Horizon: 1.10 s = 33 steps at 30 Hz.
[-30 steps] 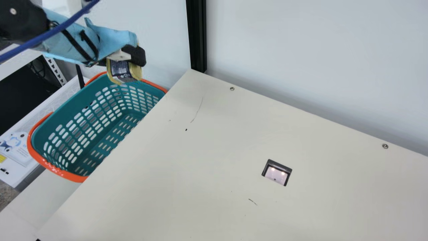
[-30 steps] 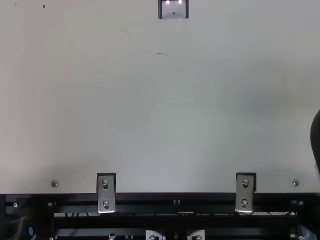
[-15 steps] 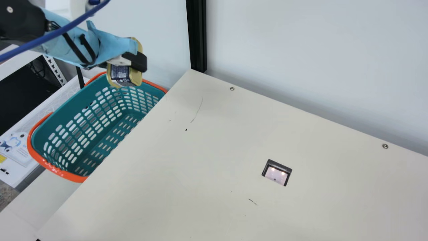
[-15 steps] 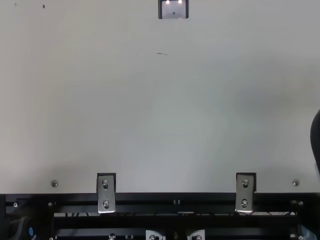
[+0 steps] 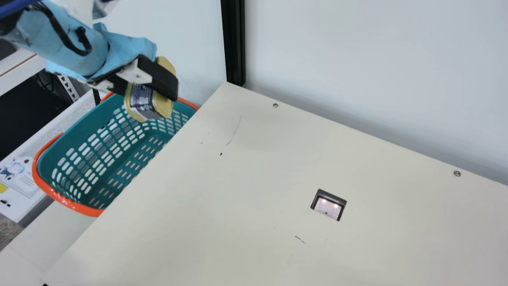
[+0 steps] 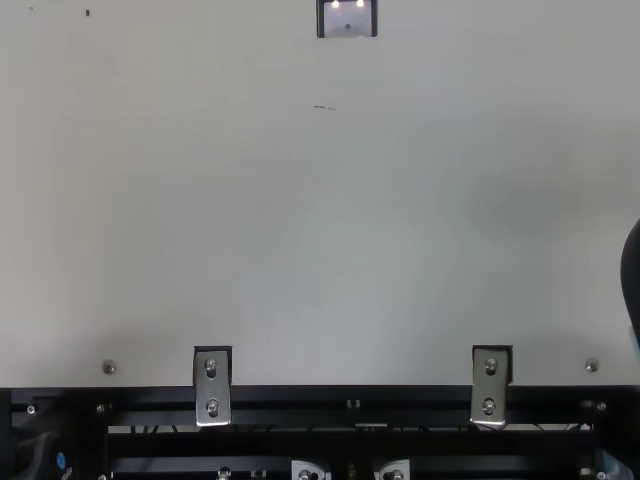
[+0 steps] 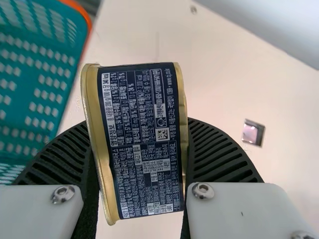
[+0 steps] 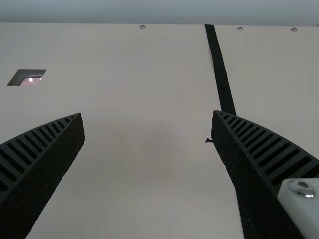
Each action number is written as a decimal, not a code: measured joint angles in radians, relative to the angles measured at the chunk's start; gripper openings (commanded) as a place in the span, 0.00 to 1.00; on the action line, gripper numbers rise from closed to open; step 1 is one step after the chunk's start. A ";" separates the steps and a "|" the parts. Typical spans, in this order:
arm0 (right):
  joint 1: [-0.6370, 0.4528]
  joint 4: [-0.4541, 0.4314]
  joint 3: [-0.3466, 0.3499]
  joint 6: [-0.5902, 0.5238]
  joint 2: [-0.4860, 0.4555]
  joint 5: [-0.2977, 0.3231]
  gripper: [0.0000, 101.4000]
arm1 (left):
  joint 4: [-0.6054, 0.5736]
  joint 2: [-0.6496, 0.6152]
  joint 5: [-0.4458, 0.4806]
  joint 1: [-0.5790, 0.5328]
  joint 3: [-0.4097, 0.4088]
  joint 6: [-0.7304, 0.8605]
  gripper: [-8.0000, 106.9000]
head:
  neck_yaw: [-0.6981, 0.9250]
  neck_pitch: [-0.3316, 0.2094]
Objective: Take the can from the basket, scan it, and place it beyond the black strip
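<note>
In the left wrist view, we saw our left pincer's (image 5: 147, 95) black ribbed fingers (image 7: 219, 154) gripping a gold-rimmed can (image 7: 144, 144) with dark printed label. Beyond were a teal basket (image 7: 35, 89), the cream worktop (image 7: 209, 79) and its small scanner window (image 7: 253, 133).

Bright, diffuse light; twin glints in scanner window (image 5: 326, 208); faint shadows, perhaps, on table (image 5: 254, 174).
</note>
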 measured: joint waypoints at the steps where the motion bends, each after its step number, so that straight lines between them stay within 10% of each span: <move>1: 0.000 0.000 0.000 0.000 0.000 0.000 1.00 | -0.014 0.004 0.000 0.002 0.020 0.000 0.16 | 0.000 0.000; 33: 0.000 0.000 0.000 0.000 0.000 0.000 1.00 | -0.470 0.040 0.001 0.081 0.305 -0.003 0.16 | 0.000 0.000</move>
